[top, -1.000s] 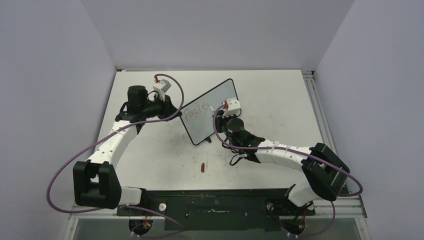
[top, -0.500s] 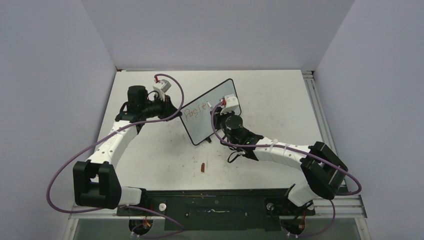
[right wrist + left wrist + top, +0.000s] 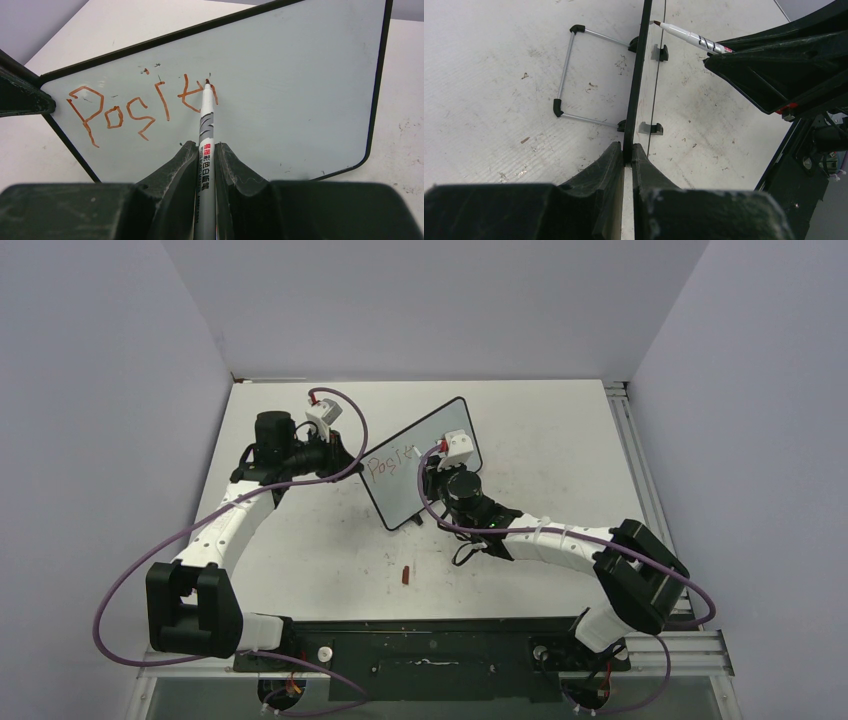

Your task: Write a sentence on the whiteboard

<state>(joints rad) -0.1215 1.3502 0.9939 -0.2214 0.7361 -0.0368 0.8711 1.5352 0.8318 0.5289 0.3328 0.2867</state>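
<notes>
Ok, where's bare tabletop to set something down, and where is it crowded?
Free: table right of the board, out to the rail; also the near middle, bar one red piece. Crowded: centre, where left fingers clamp the board and right fingers hold the marker to it.

right pincer: clamped on marker | tip: on whiteboard | sentence: "Posit"

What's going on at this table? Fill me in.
The left end effector is shut on the whiteboard at its edge, holding it upright on the table. The right end effector grips a marker with its tip against the board's face. The sentence is unfinished: the reddish letters read roughly "Posit", and the tip sits at the last stroke.
</notes>
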